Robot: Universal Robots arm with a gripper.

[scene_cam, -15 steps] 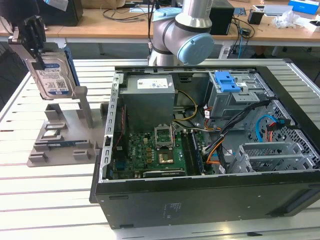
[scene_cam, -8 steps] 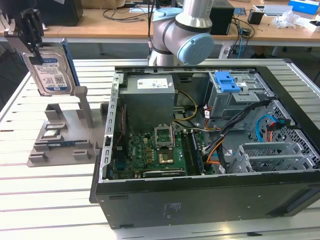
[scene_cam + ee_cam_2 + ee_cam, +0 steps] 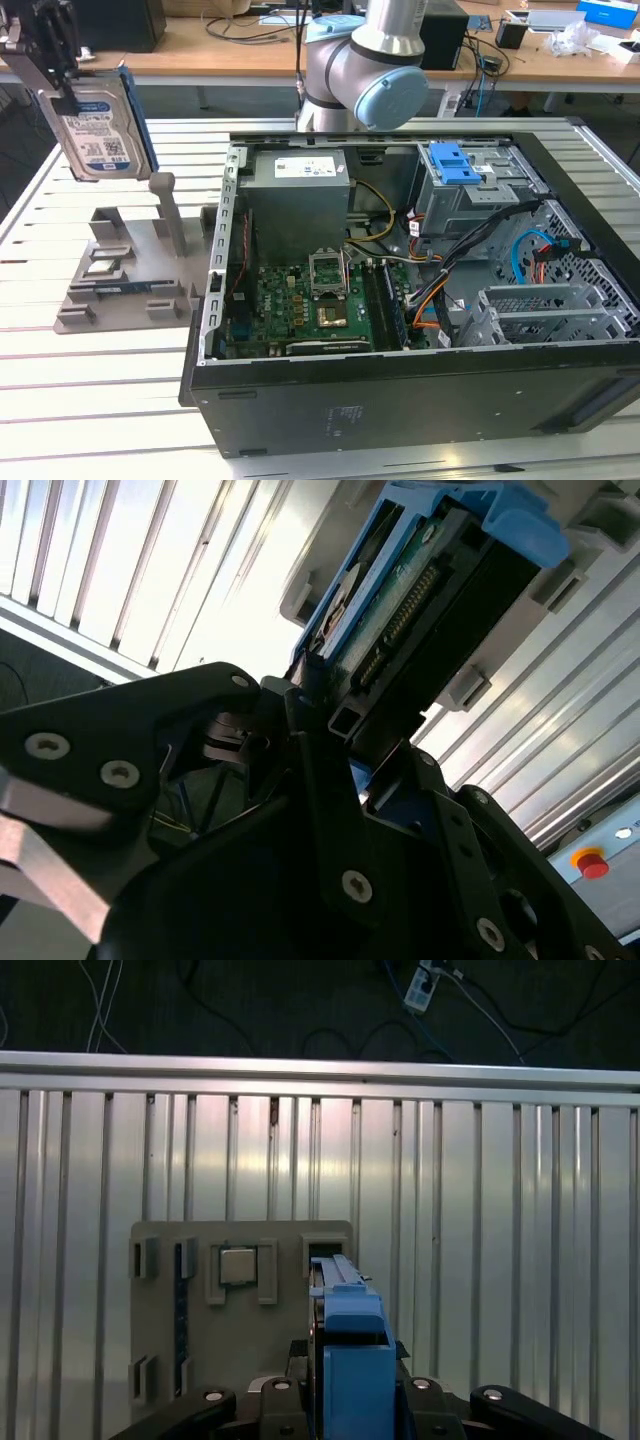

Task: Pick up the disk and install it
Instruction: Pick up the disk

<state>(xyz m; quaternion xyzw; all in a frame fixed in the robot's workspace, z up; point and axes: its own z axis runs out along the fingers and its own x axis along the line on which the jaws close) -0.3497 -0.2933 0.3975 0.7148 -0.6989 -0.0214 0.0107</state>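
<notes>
Up at the exterior view's far left, the gripper (image 3: 60,80) pinched the disk (image 3: 100,125) by its upper edge, holding it upright in the air, above and apart from the grey fixture block (image 3: 120,285) on the slatted table (image 3: 90,390). The open computer case (image 3: 420,300) lay to the exterior view's right, well apart from the disk. In the first wrist view, the disk's blue side rail (image 3: 355,1360) hung over the fixture, beside a square chip (image 3: 237,1265) seated in one pocket.

The arm (image 3: 385,25) was silver-grey with a round pale-blue joint cap (image 3: 391,97). The gripper (image 3: 318,698) was black, angular, fastened with silver screws (image 3: 357,885).
</notes>
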